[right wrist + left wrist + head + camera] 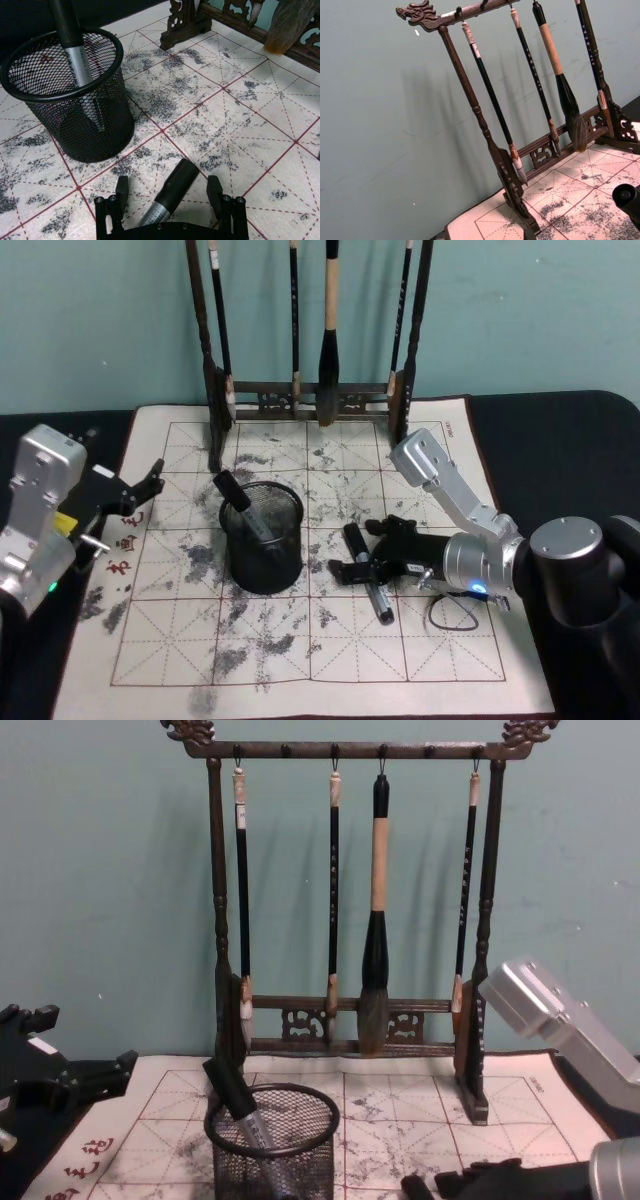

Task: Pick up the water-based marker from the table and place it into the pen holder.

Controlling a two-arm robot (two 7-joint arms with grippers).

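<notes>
A black-capped, grey-bodied water-based marker [366, 572] [171, 192] lies on the table's gridded mat [400, 650], just right of the pen holder. The pen holder [262, 538] [75, 115] [272, 1152] is a black wire-mesh cup with another marker [241, 504] [237, 1098] leaning inside it. My right gripper [358, 551] [167, 190] is low over the mat and open. Its two fingers [121, 188] stand on either side of the lying marker, with gaps between them and its barrel. My left gripper [142, 494] [95, 1078] hovers open and holds nothing at the mat's left edge.
A tall dark wooden brush rack [320, 390] [350, 900] with several hanging brushes stands at the back of the mat. A thin black cable loop [452, 614] lies under my right arm. The front of the mat is bare, ink-smudged paper.
</notes>
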